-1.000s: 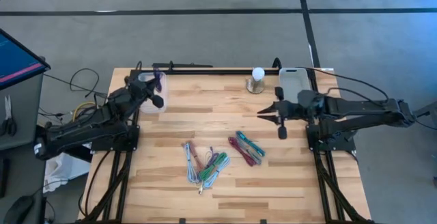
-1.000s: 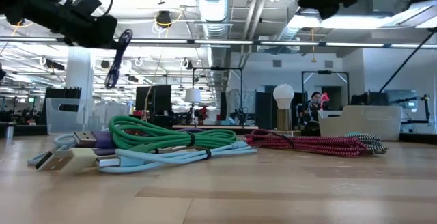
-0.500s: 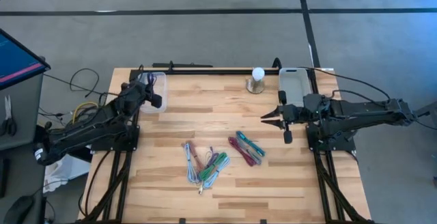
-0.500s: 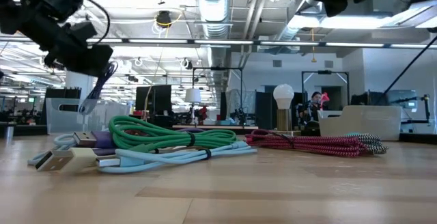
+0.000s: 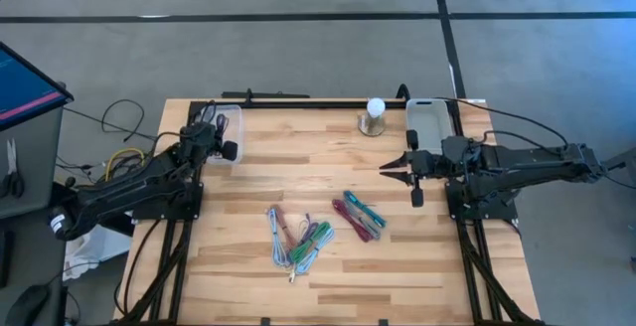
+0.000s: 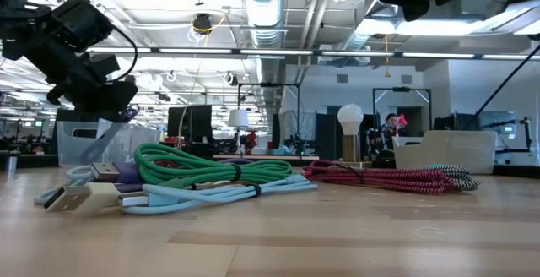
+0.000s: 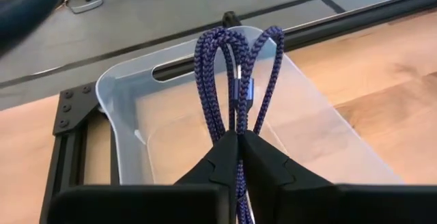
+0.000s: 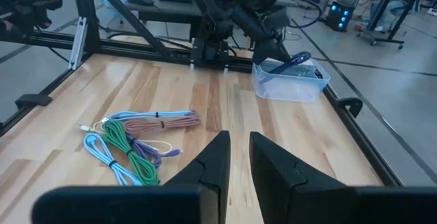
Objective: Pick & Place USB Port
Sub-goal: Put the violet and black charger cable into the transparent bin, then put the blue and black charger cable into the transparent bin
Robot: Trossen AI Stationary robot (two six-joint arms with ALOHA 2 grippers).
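One coiled, purple braided USB cable [image 7: 235, 80] is pinched between the pressed-together fingers of the left gripper [image 7: 237, 144], which hangs over the clear plastic bin [image 7: 130, 101] at the bench's far left corner. In the left wrist view the loops stand up past the fingertips, directly above the bin's open mouth, so the placing step looks nearly ready for release.

To do it well, I would judge that the gripper should come lower into the bin before the fingers part (a springy coil dropped from height may bounce or drape over the rim). The bundle should be centred between the bin's walls, away from the slotted handle end, since a loop catching on that edge could leave the cable half outside. The fingers should spread fully, and the arm should lift straight up so no strand snags on a fingertip and is dragged back out.

Further cables wait near the bench's middle: a bundle of green and light-blue USB cables [image 5: 301, 242] and, just beside it toward the right, a red and teal braided pair [image 5: 360, 217]. The right gripper [image 5: 391, 170] hovers above the bench near its right edge, its fingers close together with a narrow gap and holding nothing, next to a second pale plastic bin [image 5: 428, 120] at the far right corner. A small white-bulbed lamp on a round base [image 5: 375, 114] stands at the far edge, clear of either arm's likely path.
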